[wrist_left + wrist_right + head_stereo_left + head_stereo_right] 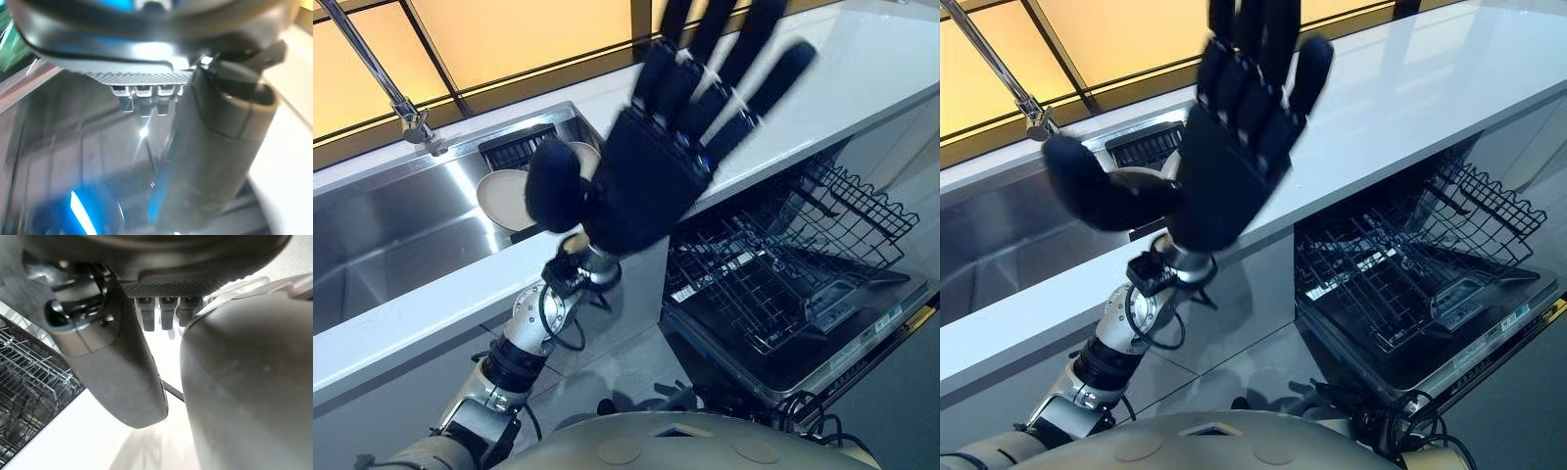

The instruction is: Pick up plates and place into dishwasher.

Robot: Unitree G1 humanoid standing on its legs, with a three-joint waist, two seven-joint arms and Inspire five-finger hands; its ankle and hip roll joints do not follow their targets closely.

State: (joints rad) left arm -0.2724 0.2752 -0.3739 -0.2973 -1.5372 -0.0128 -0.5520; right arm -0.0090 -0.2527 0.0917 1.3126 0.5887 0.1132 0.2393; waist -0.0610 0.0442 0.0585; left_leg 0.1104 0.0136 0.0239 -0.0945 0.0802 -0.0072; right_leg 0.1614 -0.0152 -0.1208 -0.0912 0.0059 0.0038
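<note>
A: Where's the plate (499, 201)?
B: We see it in the sink (382, 225), partly hidden by our raised left hand (651, 181), fingers spread wide, holding nothing.
A: And the dishwasher rack (773, 264)?
B: Pulled out below the worktop (862, 69).

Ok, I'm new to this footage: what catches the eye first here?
The left hand, raised close before the head camera with fingers spread, holding nothing. Behind it a pale plate lies in the steel sink; to the right the dishwasher stands open, its wire rack pulled out, holding no plates.
</note>
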